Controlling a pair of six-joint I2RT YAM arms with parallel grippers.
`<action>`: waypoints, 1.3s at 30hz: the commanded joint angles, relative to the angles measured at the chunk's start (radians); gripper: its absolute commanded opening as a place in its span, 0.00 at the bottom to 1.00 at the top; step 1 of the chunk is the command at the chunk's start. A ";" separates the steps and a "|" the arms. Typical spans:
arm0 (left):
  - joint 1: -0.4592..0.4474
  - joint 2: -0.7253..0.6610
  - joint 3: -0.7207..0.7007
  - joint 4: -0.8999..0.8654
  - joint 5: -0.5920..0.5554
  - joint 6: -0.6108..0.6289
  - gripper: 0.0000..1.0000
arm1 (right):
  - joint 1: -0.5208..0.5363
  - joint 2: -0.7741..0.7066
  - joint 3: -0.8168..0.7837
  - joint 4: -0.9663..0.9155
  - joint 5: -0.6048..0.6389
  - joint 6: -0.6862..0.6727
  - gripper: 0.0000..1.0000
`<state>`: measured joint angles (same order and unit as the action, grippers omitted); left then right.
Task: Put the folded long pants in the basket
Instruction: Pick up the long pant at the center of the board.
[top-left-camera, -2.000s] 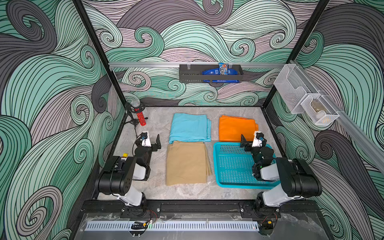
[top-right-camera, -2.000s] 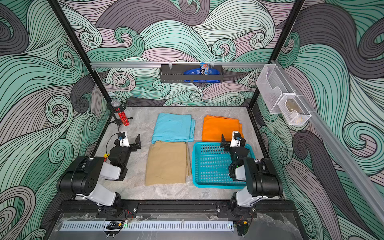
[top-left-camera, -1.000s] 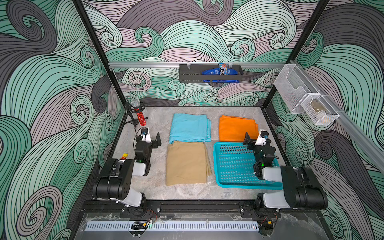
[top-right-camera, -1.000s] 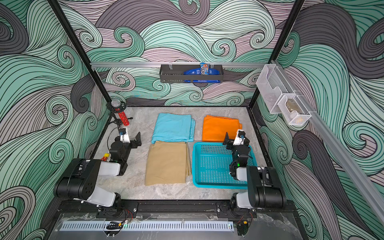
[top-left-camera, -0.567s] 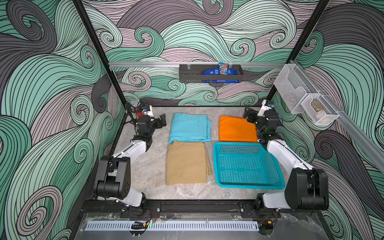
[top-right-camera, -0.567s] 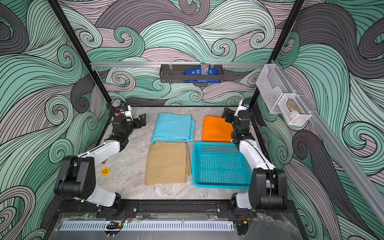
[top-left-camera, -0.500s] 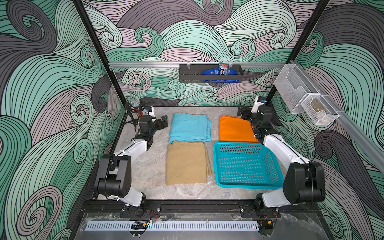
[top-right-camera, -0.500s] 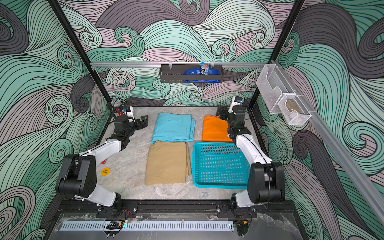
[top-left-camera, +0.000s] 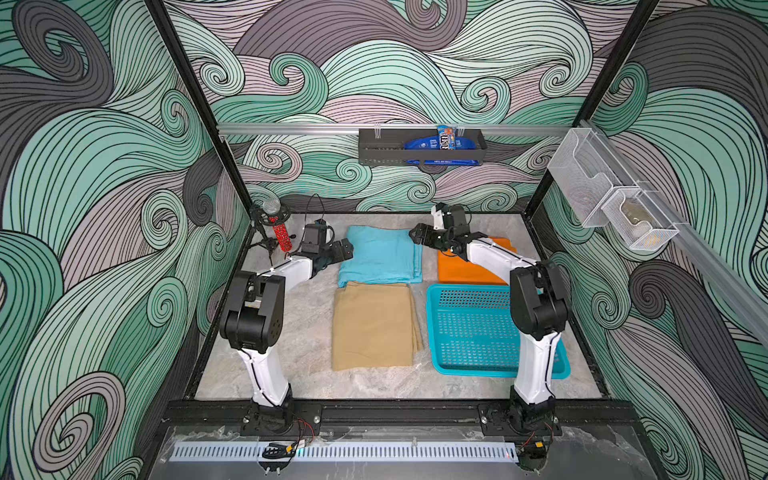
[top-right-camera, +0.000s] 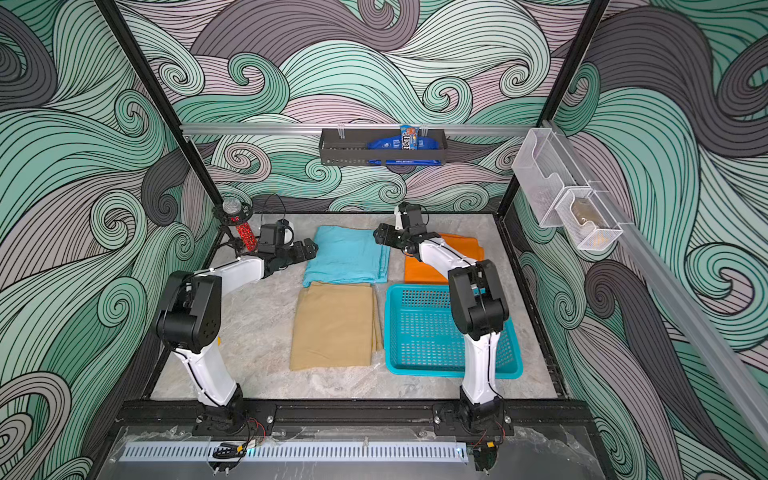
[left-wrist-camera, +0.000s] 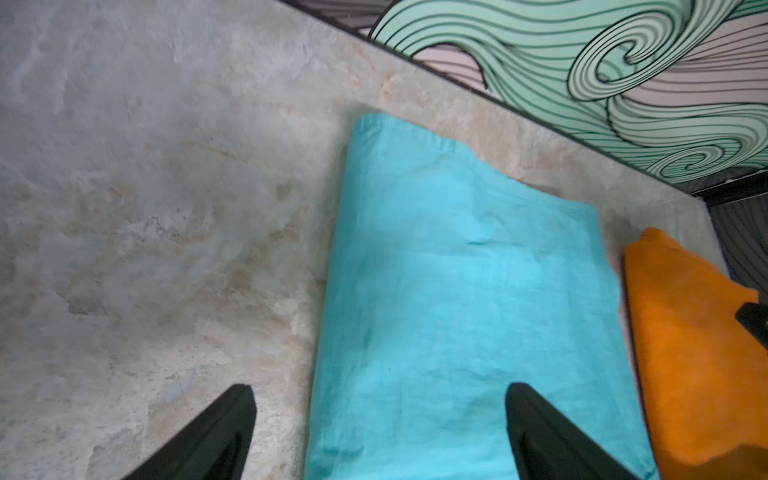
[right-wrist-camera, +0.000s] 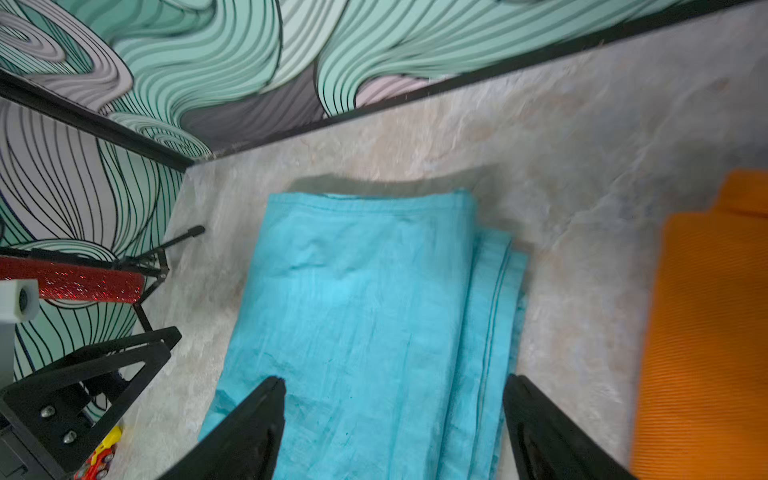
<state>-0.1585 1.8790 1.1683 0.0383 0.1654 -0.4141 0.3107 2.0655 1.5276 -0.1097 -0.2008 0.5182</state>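
Light blue pants (top-left-camera: 380, 257) lie flat at the back of the worktop (top-left-camera: 307, 332), behind the tan pants (top-left-camera: 374, 324) and beside the orange pants (top-left-camera: 461, 270). The basket (top-left-camera: 473, 332) is empty at front right. Both tools are wide open and hold nothing. The left tool (top-left-camera: 341, 251) straddles the blue's left edge, the right tool (top-left-camera: 419, 237) its layered right edge. I'd drop both low, catch every layer, pinch together and lift level.

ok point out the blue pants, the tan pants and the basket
blue pants (top-left-camera: 380, 259), in a top view, middle of the top layer
tan pants (top-left-camera: 372, 326), in a top view, middle of the cloth
basket (top-left-camera: 469, 332), in a top view, bare perforated floor
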 joint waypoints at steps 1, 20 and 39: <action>0.000 0.048 0.040 -0.074 -0.020 -0.006 0.97 | -0.001 0.031 0.023 -0.052 -0.043 0.056 0.84; 0.012 0.140 0.001 -0.005 0.141 -0.066 0.96 | 0.011 0.135 -0.032 -0.054 -0.073 0.090 0.90; 0.000 0.221 -0.012 0.060 0.330 -0.138 0.00 | 0.062 0.243 0.095 -0.054 -0.155 0.111 0.11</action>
<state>-0.1509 2.0613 1.1561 0.1688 0.4469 -0.5503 0.3561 2.2795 1.6009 -0.1406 -0.2920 0.6235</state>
